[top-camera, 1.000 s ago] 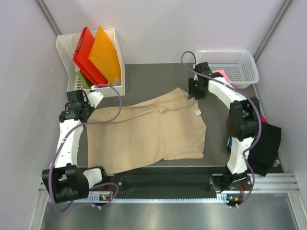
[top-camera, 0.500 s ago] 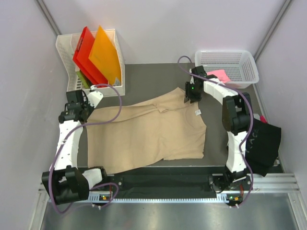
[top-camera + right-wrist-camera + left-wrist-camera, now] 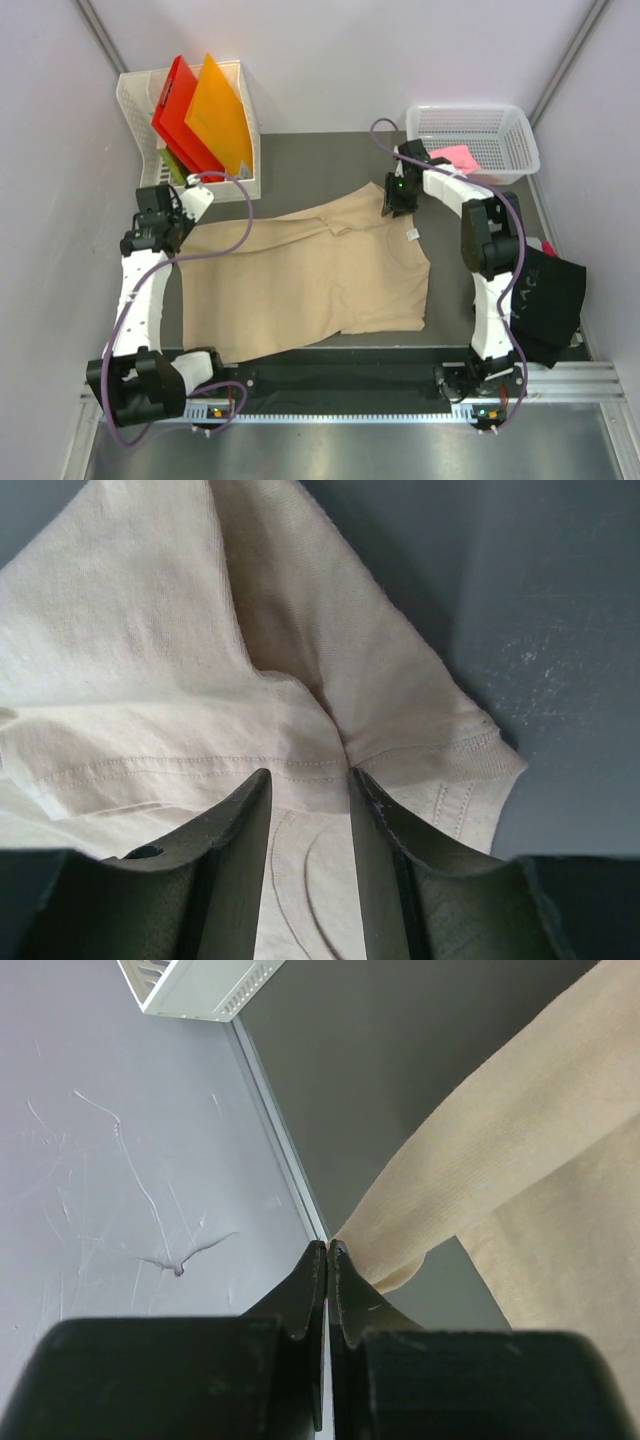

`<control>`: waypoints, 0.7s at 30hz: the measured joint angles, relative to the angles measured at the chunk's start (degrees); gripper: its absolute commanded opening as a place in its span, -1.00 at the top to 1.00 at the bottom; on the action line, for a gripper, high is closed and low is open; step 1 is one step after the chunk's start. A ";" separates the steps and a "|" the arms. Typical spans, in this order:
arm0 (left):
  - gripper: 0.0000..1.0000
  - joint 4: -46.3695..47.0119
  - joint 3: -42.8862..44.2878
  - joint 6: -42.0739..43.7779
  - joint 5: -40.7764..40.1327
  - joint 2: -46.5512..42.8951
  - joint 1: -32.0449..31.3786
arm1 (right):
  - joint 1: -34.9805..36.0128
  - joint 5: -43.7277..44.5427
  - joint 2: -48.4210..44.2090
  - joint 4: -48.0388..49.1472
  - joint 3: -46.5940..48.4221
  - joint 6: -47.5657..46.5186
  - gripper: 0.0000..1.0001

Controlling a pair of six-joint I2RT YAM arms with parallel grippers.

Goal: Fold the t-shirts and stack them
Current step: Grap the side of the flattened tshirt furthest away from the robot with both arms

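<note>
The large tan t-shirt [image 3: 310, 275] lies spread on the dark table, its white neck label [image 3: 411, 235] at the right. My left gripper [image 3: 172, 222] is at the shirt's far left corner, against the left wall. Its jaws are shut on that corner of the tan cloth [image 3: 470, 1170], which runs taut from the tips of the left gripper [image 3: 329, 1245]. My right gripper [image 3: 393, 203] is open at the shirt's far right corner. The right gripper [image 3: 308, 775] straddles a stitched fold of the tan cloth [image 3: 150, 660]. The black t-shirt [image 3: 550, 295] lies at the right edge. The pink t-shirt [image 3: 458, 155] sits in the basket.
A white basket [image 3: 240, 170] at the far left holds the red sheet [image 3: 175, 115] and the orange sheet [image 3: 215, 110]. A white mesh basket [image 3: 490, 125] stands at the far right. Walls close in on both sides. Purple cables loop over the shirt's left part.
My right gripper has moved left and down from beside the basket onto the shirt's far right corner. My left gripper has stayed in place, keeping its hold.
</note>
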 measured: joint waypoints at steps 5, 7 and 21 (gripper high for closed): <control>1.00 -0.13 0.26 0.00 0.00 0.00 0.00 | 0.00 -0.85 0.92 0.26 0.00 0.68 0.40; 1.00 -0.22 0.37 0.00 0.00 -0.02 0.00 | 0.00 -1.07 1.25 0.33 0.02 0.83 0.61; 1.00 -0.63 0.55 0.02 0.26 -1.36 0.00 | 0.33 -1.27 1.42 -1.27 2.19 1.73 1.00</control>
